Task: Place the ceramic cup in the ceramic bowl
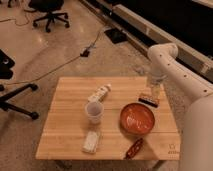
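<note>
Inspection of 1 wooden table (67,102) finds 6 loose items on it and 1 arm in attendance. The ceramic cup (94,111) stands upright, mouth up, near the table's centre and free on all sides, so the lift is not yet made. The ceramic bowl (137,119) sits just beside it toward the view's right, with a narrow strip of bare wood between them. Nothing shows inside the bowl, so it is fit to receive the cup. The gripper (149,99) hangs wrist-down over the far right part of the table, just behind the bowl's far rim and well apart from the cup. Whether it stands apart or together cannot be told. In my judgement it must cross over or around the bowl to reach the cup. A white bottle (100,93) lies on its side just behind the cup, close enough that an approach from the far side risks nudging it. A white oblong object (91,142) lies in front of the cup and a red packet (134,148) in front of the bowl. Both are near the front edge and off the short path from cup to bowl. The cup's taper and smooth wall likely call for a square, firm grasp.
</note>
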Controlling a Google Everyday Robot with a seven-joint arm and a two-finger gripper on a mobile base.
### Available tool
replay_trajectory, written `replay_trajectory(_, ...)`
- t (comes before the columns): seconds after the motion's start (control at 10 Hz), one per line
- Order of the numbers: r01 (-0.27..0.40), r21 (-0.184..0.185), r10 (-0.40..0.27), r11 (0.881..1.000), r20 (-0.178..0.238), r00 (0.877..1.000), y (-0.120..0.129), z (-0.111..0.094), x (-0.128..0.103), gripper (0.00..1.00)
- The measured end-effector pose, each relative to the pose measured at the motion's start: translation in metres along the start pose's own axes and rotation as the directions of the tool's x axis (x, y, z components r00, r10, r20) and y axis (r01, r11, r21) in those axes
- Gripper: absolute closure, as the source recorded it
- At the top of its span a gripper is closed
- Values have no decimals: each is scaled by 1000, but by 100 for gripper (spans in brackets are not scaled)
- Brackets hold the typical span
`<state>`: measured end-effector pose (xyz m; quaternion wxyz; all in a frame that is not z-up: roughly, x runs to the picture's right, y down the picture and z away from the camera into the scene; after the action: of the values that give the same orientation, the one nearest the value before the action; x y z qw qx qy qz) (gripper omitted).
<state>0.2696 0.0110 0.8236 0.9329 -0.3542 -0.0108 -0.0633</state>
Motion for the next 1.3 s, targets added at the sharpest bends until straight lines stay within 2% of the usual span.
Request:
replay_trajectory(0.5,3,-4,-3,1000,-7,1000,2,-1,-2,35)
replay_trajectory(0.7,31,-7,-31,999,-20,999,1,-6,-27,38)
replay_trajectory(0.9,38,-9,-38,999,-28,999,2,-8,-36,41)
replay_trajectory(1.3,50,-8,-51,999,-39,998,7,-13,-30,41)
